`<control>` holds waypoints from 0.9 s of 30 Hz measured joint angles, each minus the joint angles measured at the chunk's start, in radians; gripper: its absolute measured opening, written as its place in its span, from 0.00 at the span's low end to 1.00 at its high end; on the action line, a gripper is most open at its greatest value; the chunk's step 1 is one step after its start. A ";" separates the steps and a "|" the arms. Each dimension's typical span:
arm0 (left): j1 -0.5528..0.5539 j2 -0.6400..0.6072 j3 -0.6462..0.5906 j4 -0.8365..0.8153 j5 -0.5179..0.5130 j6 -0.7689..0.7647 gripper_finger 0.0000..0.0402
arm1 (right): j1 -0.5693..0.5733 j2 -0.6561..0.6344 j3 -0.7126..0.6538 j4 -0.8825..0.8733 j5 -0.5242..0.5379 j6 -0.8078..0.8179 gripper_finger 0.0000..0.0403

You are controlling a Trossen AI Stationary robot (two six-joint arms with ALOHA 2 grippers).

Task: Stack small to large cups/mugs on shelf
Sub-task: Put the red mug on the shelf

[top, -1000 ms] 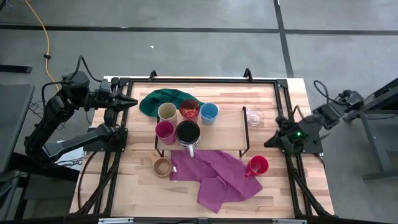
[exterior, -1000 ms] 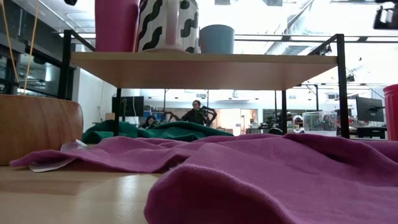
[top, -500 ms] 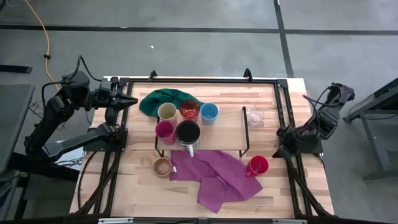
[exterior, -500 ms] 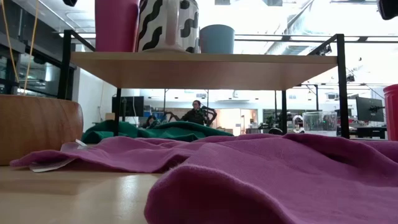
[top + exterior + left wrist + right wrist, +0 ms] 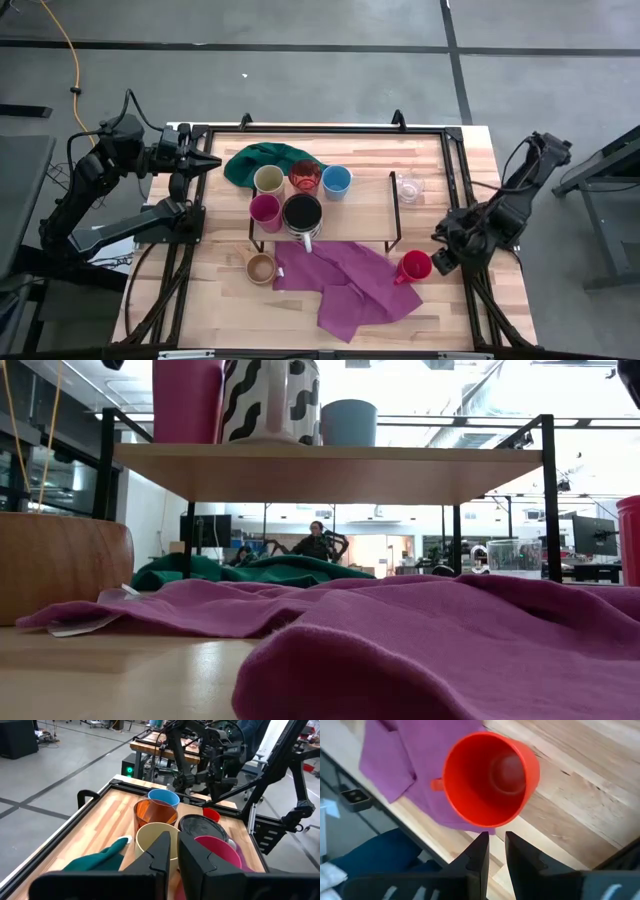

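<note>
Slatted light-wood desk (image 5: 440, 300) on grey concrete floor (image 5: 320, 70). Five cups on low light-wood shelf (image 5: 360, 215); red handled mug (image 5: 414, 266) on desk. Left gripper (image 5: 205, 163) jaws clenched, empty; right gripper (image 5: 438, 262) jaws near-closed, empty, beside mug.

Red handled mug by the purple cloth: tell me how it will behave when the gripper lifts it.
The red handled mug looks thin-walled and plastic-like, so probably light and rigid. Its smooth, glossy wall may slip in a pinch on the rim. It stands upright, partly on the purple cloth, so a sideways nudge could tip it or drag the fabric.
</note>
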 joint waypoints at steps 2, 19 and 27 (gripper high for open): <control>0.000 0.000 0.000 0.000 0.000 0.012 0.06 | 0.000 0.027 0.000 0.009 -0.001 0.021 0.14; 0.000 0.000 0.000 -0.001 0.030 0.060 0.06 | -0.052 0.173 0.060 -0.047 -0.069 0.073 0.16; 0.000 0.000 0.000 -0.005 0.075 0.094 0.06 | -0.119 0.208 0.060 -0.028 -0.085 0.071 0.26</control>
